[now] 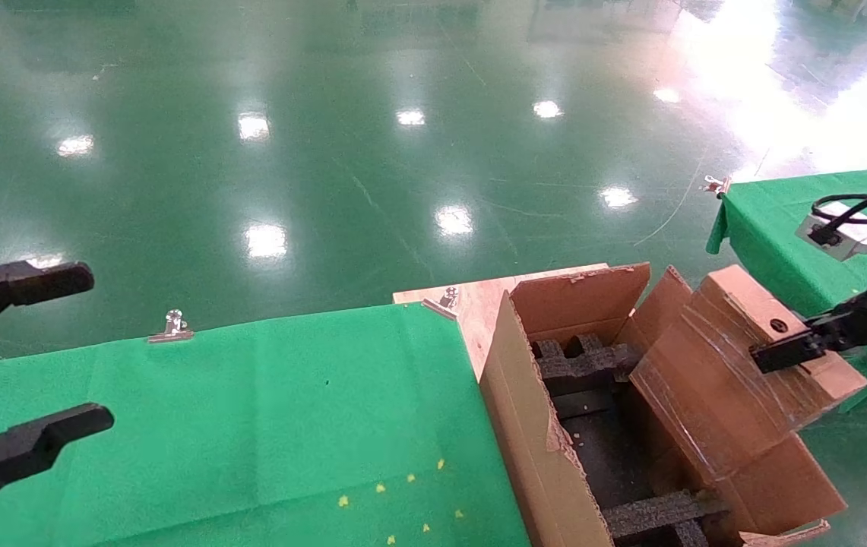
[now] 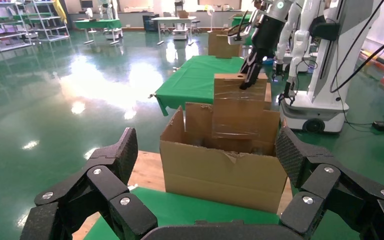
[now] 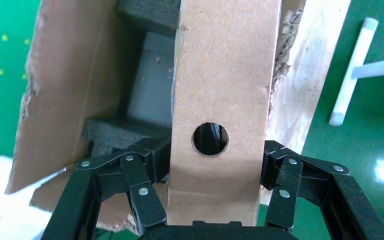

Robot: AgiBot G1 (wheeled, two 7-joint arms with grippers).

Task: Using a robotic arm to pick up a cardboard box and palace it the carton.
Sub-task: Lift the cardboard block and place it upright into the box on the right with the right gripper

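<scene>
A: The right gripper [image 3: 215, 192] has its black fingers [image 3: 140, 185] pressed against both broad sides of the cardboard box [image 1: 737, 365] — clamped on it, no gap to speak of.

B: And the box sits where?

A: Tilted, lower end down inside the carton [image 1: 547, 448] on its right side, upper end poking above the ragged flaps. From the head camera the round punched hole faces up near the gripper [image 1: 790, 349], and glossy tape shines along the box's broad face.

B: The wrist camera looks straight down that holed face [image 3: 210, 139].

A: Right, with the black foam inserts [image 3: 115, 132] of the carton beside and beneath it.

B: The other arm?

A: The left gripper [image 1: 23, 365] hangs at the near left edge, above the green cloth [image 1: 251, 425] — fingers [image 2: 115, 160] spread wide, nothing between them. Through that gap the left wrist camera catches the carton [image 2: 225, 170] from the side, the box [image 2: 237, 110] standing up out of it and the robotic arm [image 2: 262, 35] reaching down onto its top end.

B: Anything else nearby?

A: Metal clips [image 1: 172, 327] pin the cloth at its far edge.
</scene>
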